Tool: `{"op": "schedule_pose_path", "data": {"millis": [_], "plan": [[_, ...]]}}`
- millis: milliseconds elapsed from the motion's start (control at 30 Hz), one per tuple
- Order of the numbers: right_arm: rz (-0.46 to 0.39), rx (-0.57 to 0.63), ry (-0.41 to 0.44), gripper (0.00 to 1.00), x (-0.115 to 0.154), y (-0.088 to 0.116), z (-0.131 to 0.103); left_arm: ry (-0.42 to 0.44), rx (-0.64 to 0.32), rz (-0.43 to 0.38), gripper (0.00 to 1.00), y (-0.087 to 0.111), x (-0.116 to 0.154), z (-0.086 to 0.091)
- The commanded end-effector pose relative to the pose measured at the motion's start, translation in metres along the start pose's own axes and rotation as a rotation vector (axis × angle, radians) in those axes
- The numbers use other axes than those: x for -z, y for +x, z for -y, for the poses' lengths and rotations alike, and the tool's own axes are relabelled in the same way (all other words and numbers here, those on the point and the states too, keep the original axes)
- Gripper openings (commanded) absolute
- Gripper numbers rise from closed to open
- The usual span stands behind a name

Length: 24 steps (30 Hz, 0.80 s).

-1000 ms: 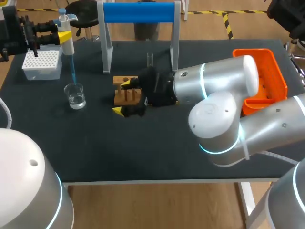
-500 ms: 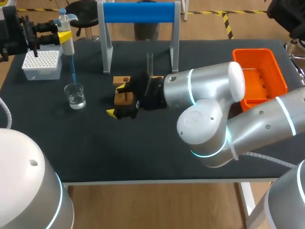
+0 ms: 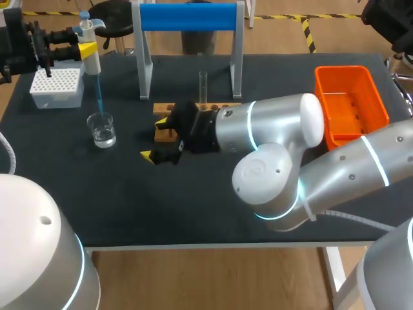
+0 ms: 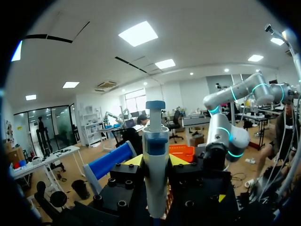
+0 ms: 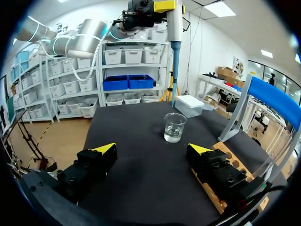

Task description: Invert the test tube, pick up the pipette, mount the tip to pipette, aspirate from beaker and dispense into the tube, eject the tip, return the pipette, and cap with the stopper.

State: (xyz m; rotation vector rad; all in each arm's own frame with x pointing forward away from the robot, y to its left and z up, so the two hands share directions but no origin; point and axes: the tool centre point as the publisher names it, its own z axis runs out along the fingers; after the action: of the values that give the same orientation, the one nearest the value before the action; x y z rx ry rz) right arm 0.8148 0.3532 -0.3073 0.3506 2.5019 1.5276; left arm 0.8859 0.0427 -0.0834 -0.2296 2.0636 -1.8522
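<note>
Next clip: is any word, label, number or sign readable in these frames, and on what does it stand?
None can be read.
The pipette, beaker, tip box and orange bin show no legible print; any marking on the pipette is too small to tell.

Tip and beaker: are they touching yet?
Apart. The right wrist view shows the tip ending above the rim of the beaker, with a clear gap between them.

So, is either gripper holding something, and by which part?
The left gripper holds the pipette by its upper body; the right gripper is open and empty.
</note>
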Motion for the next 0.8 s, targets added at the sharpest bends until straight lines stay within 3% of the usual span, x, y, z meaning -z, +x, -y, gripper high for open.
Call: {"op": "schedule_pose_path", "data": {"millis": [33, 800], "plan": [[0.012, 0.001, -0.002, 1.0, -0.0058, 0.0032, 0.0011, 0.002, -0.001, 0.001, 0.0, 0.0005, 0.0001, -0.0002], [0.015, 0.01, 0.002, 1.0, -0.0064, 0.0042, 0.0007, 0.002, -0.001, 0.001, 0.0, 0.0005, 0.0001, -0.0002]]}}
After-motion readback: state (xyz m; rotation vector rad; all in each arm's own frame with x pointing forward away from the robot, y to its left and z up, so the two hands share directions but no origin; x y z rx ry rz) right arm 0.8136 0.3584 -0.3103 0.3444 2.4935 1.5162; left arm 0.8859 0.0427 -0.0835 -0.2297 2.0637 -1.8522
